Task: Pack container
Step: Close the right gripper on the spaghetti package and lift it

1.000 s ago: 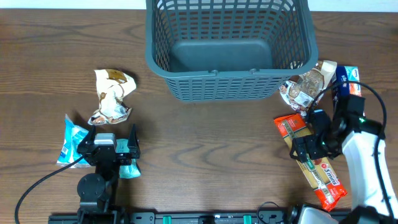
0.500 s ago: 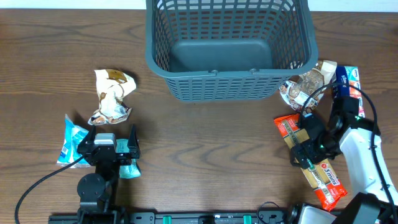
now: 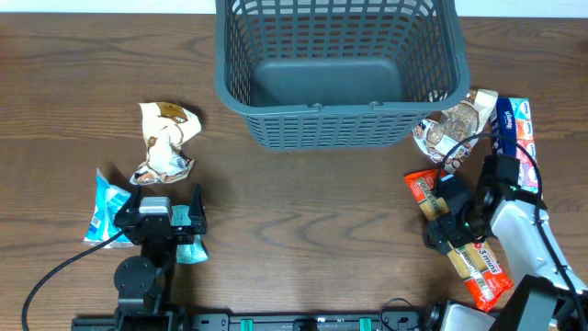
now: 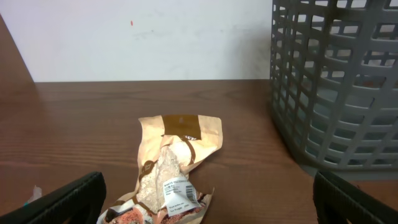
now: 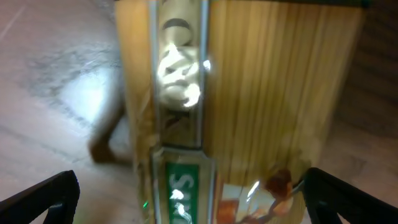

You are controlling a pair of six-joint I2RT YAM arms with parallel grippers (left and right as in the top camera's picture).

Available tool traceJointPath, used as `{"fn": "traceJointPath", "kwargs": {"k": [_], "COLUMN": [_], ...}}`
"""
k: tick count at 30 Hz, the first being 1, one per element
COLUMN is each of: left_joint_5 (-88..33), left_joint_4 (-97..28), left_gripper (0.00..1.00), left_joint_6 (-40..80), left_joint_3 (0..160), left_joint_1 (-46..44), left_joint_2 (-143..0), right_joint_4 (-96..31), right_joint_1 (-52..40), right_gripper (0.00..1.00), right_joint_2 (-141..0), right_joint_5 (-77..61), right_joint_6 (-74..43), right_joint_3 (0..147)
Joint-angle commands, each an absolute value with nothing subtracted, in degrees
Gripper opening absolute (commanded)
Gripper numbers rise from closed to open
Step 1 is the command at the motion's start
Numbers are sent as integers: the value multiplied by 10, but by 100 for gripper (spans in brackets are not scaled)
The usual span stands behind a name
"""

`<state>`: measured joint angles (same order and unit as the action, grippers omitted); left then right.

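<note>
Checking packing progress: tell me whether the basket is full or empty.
Empty. The basket shows a bare floor overhead; all snack packets lie outside on the table.

Dark wood table [image 3: 303, 211], plain pale wall [image 4: 155, 37] behind.
Tabletop: brown woodgrain, fills overhead view edge to edge. Wall: white-ish, matte, tiny red speck near top, meets table's far edge in left wrist view. Light soft, even; no hard shadows.

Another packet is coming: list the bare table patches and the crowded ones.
Bare: the wide strip before the basket, between the beige wrapper and the orange packet; also the far-left corner. Crowded: the right side, where packets cluster beside the basket.
</note>
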<state>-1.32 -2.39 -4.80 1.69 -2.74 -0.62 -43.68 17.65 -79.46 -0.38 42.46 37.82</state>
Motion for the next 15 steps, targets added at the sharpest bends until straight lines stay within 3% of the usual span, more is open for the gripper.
{"fn": "traceJointPath", "kwargs": {"k": [1, 5, 15], "left_joint_5": [-19, -19, -2], "left_joint_4": [-38, -38, -38], "left_gripper": [99, 99, 99], "left_joint_6": [-56, -56, -56], "left_joint_3": [3, 3, 3], "left_joint_1": [-29, -29, -29], "left_joint_2": [-2, -2, -2], "right_joint_4": [-414, -390, -327], "right_joint_1": [182, 182, 182], "right_gripper": [99, 98, 80], "right_joint_2": [-801, -815, -844], "right_joint_5": [-9, -9, -22], "right_joint_6": [420, 418, 364], "right_joint_3": [359, 355, 355]}}
